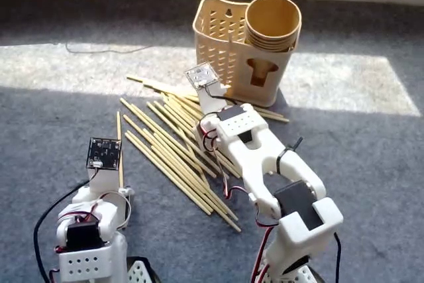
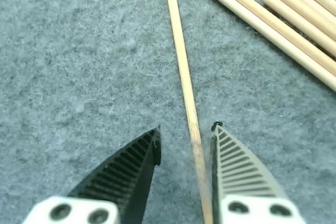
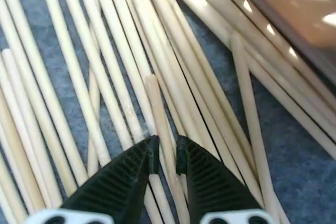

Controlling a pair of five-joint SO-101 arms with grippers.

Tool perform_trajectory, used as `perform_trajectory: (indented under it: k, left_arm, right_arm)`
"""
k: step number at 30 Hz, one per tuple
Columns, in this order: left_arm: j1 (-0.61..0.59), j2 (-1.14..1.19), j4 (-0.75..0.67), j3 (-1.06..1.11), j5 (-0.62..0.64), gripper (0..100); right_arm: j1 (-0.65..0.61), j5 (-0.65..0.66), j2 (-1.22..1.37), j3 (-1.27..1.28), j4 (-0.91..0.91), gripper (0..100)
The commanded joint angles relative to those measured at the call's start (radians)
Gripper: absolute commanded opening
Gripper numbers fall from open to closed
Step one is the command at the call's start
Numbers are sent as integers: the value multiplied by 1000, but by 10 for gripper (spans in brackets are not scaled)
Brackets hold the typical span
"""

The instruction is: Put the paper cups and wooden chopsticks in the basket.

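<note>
A cream basket [image 1: 218,38] stands at the back on the grey carpet, with a stack of paper cups [image 1: 273,21] inside it. Several wooden chopsticks [image 1: 172,150] lie spread in front of it. One lone chopstick [image 1: 120,144] lies to their left. My left gripper [image 2: 186,132] is open low over that lone chopstick [image 2: 181,56], which runs between the fingers close to the pale one. My right gripper [image 3: 165,150] is down in the pile near the basket's foot, its black fingers closing on one chopstick [image 3: 155,106].
The right arm [image 1: 265,157] stretches across the right side of the pile. A thin cable [image 1: 99,49] lies on the sunlit strip at the back left. Bare carpet [image 1: 59,111] extends to the left, and more to the right of the arms.
</note>
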Motion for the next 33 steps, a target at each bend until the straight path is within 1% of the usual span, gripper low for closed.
perform_trajectory:
  k: [1, 5, 10, 13, 20, 22, 27, 30, 31, 33]
  left_arm:
    - [7, -7, 3, 21, 6, 161]
    - [7, -7, 3, 21, 6, 161]
    - [7, -7, 3, 21, 6, 161]
    - [7, -7, 3, 21, 6, 161]
    - [7, -7, 3, 21, 6, 161]
    - [-18, -7, 5, 21, 6, 161]
    - [-151, -7, 5, 21, 6, 161]
    - [-177, -7, 5, 21, 6, 161]
    - [-176, -7, 5, 21, 6, 161]
    - [-176, -7, 5, 21, 6, 161]
  right_arm:
    - [13, -5, -10, -19, 4, 65]
    - [13, -5, -56, -18, 4, 10]
    - [15, -5, -130, -13, 7, 5]
    - [15, -5, -188, 7, 50, 5]
    - [18, -8, -387, 77, 61, 5]
    - [18, -12, -461, 97, 61, 5]
    - [18, -14, -645, 156, 56, 5]
    - [18, -18, -728, 186, 54, 5]
    - [18, -41, -754, 193, 54, 5]
    - [18, -132, -799, 196, 54, 5]
